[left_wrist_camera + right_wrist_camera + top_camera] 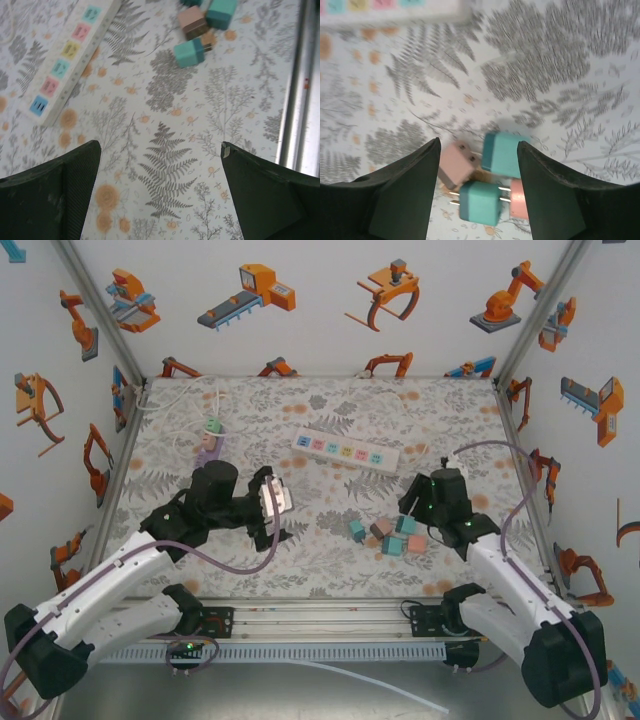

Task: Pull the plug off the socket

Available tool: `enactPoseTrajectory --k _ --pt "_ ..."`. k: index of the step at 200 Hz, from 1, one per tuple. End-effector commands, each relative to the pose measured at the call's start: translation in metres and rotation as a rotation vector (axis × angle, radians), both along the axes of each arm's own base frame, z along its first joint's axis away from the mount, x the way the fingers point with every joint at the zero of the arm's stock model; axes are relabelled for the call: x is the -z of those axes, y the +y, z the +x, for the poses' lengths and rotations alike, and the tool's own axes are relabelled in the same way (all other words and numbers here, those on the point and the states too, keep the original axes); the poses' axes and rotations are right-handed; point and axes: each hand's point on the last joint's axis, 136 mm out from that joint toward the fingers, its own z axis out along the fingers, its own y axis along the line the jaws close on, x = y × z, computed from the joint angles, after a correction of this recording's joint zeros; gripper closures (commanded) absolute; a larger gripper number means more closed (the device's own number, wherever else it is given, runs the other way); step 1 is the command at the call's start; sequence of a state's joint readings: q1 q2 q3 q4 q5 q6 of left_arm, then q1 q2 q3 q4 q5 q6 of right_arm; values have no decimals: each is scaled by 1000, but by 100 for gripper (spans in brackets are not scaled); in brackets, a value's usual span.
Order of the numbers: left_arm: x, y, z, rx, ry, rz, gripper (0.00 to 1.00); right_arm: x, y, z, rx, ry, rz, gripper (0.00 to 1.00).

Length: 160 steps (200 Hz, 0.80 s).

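A flat, matte cloth [300, 560] printed with grey ferns and small orange flowers covers the table, with no folds that I can see. Toward the far middle lies the power strip [345, 452], a long white plastic bar set at a slant. Its row of square socket faces is blue, pink, yellow and teal, and nothing is plugged into it. The plugs [388, 536] lie loose in a huddle of small blocky cubes, teal and dusty pink. They sit on the cloth nearer than the strip and apart from it. In the right wrist view one teal plug [480, 202] shows two thin metal prongs. The right gripper [412, 508] hangs just above that huddle, its dark matte fingers parted with nothing between them. The left gripper [272, 502] is spread wide and empty over bare cloth, well apart from the plugs, and one finger [75, 190] shows a finely ribbed face. A brushed metal rail [300, 75] runs along the near edge, and white walls [330, 330] close in the left, far and right sides. There is open cloth between the strip and the plugs and across the near middle.
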State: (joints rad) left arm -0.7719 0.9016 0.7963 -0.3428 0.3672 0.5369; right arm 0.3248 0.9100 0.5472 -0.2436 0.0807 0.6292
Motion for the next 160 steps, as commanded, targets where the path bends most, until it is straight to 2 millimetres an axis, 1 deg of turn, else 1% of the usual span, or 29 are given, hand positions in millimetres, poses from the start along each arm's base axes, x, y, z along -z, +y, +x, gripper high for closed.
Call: enactPoseTrajectory --k 1,8,22,32,40,57,64,67,75,77,79,82,91,104,119,136,160 --pt "-5 22 37 -272 -36 0 3 -66 9 21 -87 -187 -78 40" --pt "-8 28 47 -345 -39 -11 3 -81 16 26 -113 -229 -97 39" --pt "-13 44 66 -511 -17 -48 3 -108 34 34 -173 -304 -152 37" --pt "-17 57 79 -617 12 -78 3 -123 54 37 -230 -346 -205 33" --pt "-18 68 89 -691 44 -93 3 -130 70 40 -271 -364 -251 29" --pt "-19 97 112 -862 121 -122 3 -137 107 43 -364 -373 -322 22" --pt "-19 110 122 -933 150 -140 3 -134 121 45 -399 -365 -340 19" --pt "-20 115 126 -958 162 -145 3 -135 127 45 -411 -366 -343 14" --pt "-20 128 137 -1017 190 -158 3 -135 140 46 -445 -365 -352 12" --pt "-20 132 139 -1034 197 -161 3 -134 143 45 -454 -365 -355 9" --pt "-19 135 142 -1051 204 -163 3 -134 146 46 -462 -364 -357 3" --pt "-19 140 146 -1078 214 -168 3 -133 152 45 -477 -362 -359 1" --pt "-18 154 159 -1146 246 -184 3 -130 166 43 -524 -358 -360 1" --pt "-14 173 178 -1233 290 -191 3 -119 190 36 -626 -332 -325 1" --pt "-2 194 203 -1329 334 -173 3 -107 214 26 -733 -286 -243 1" --pt "16 211 230 -1395 392 -144 3 -92 228 18 -789 -231 -186 1" --pt "43 227 259 -1436 454 -136 3 -77 232 11 -801 -186 -158 1"
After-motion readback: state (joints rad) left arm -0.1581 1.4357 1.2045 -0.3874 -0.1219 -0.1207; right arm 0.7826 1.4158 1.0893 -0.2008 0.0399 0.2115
